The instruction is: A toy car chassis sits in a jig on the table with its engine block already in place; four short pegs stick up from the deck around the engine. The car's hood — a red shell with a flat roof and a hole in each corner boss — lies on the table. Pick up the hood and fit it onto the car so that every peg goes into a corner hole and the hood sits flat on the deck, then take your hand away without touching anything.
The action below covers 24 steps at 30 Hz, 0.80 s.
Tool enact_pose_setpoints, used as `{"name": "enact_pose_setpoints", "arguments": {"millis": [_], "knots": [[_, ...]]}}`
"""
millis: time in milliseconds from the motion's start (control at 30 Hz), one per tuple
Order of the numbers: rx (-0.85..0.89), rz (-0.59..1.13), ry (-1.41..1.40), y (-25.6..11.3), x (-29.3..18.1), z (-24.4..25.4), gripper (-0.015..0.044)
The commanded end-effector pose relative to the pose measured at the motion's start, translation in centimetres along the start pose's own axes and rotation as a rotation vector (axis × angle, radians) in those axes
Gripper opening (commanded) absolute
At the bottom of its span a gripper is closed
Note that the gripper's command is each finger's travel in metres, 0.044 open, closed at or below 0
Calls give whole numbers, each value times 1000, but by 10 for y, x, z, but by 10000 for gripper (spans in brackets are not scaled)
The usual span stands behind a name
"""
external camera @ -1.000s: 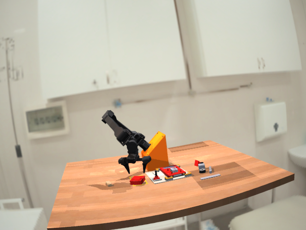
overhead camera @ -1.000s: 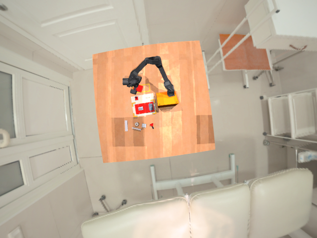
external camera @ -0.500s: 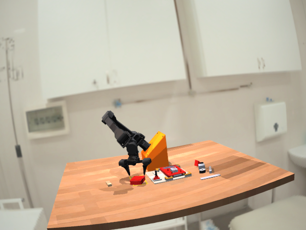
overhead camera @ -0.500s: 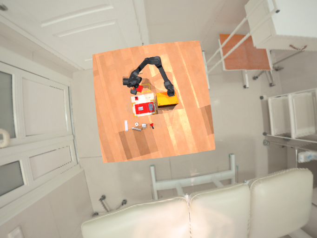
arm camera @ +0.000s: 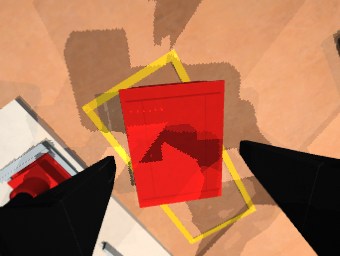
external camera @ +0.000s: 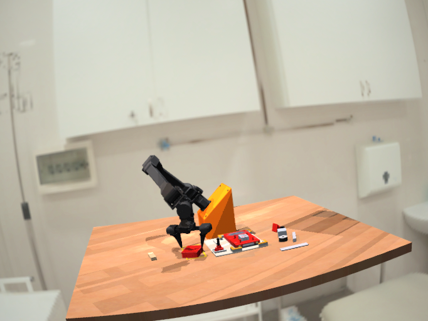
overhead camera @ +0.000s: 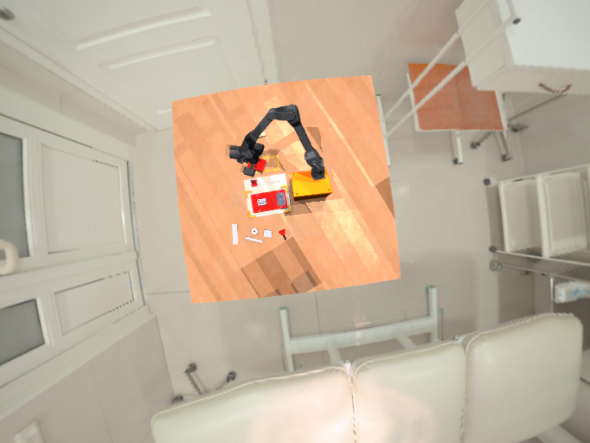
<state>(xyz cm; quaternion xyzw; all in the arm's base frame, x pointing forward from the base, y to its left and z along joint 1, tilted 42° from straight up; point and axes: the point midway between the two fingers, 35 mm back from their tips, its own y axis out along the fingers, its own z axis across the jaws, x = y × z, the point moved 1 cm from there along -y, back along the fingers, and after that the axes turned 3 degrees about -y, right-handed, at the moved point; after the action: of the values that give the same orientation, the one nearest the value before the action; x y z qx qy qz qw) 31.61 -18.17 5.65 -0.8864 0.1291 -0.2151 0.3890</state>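
Observation:
The red hood (overhead camera: 259, 164) (external camera: 191, 252) (arm camera: 175, 182) lies on the table with its flat roof up, turned relative to the yellow outline (arm camera: 239, 181) (overhead camera: 278, 163) around it. My gripper (external camera: 191, 246) (arm camera: 179, 154) is open and empty. Its fingers point down, one on each side of the hood, with gaps to both; the tips look slightly above the table. The red chassis (overhead camera: 270, 196) (external camera: 230, 239) sits in the jig with yellow corners (overhead camera: 250, 214) (external camera: 236, 247). The grey engine block (overhead camera: 261, 202) (external camera: 243, 237) is on its deck. The pegs are too small to make out clearly.
A small red part (overhead camera: 253, 182) (external camera: 218, 247) (arm camera: 37, 185) with a black stem stands on the white plate (external camera: 211, 246) (arm camera: 15, 120) near the left finger. The orange base (overhead camera: 304, 184) (external camera: 226, 210) is beside the jig. A wooden block (external camera: 152, 256), a white strip (overhead camera: 234, 234) and several small parts lie farther off.

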Motion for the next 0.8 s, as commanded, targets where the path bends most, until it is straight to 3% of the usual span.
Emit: {"name": "enact_pose_setpoints", "arguments": {"millis": [0,767], "knots": [[0,3,-6,4,-1,0,440],[-1,3,-6,14,-1,0,440]]}}
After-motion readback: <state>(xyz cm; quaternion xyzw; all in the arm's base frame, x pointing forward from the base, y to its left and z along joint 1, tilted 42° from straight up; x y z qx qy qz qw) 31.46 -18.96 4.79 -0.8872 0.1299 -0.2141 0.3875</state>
